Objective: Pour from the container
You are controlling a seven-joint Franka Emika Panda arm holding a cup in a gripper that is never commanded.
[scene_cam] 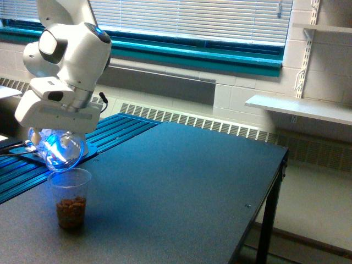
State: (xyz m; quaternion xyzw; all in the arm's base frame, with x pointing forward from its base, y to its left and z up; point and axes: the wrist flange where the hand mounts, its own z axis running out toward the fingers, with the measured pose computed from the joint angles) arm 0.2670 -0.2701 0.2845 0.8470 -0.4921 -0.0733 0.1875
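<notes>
The container [61, 151], a small rounded clear plastic cup lit blue, hangs tipped with its mouth down just above a taller clear cup. My gripper [52, 137] is shut on the container, and the white hand hides most of the fingers. No brown pieces show inside the container. The taller tapered cup [70, 198] stands upright on the dark table [181, 181] near the exterior view's left, with brown nut-like pieces in its bottom half.
A blue ribbed mat [104, 135] lies on the table behind the cups. The table's edge and a leg [267, 225] are at the exterior view's right. White wall shelves [302, 107] hang beyond, beside a window with blinds.
</notes>
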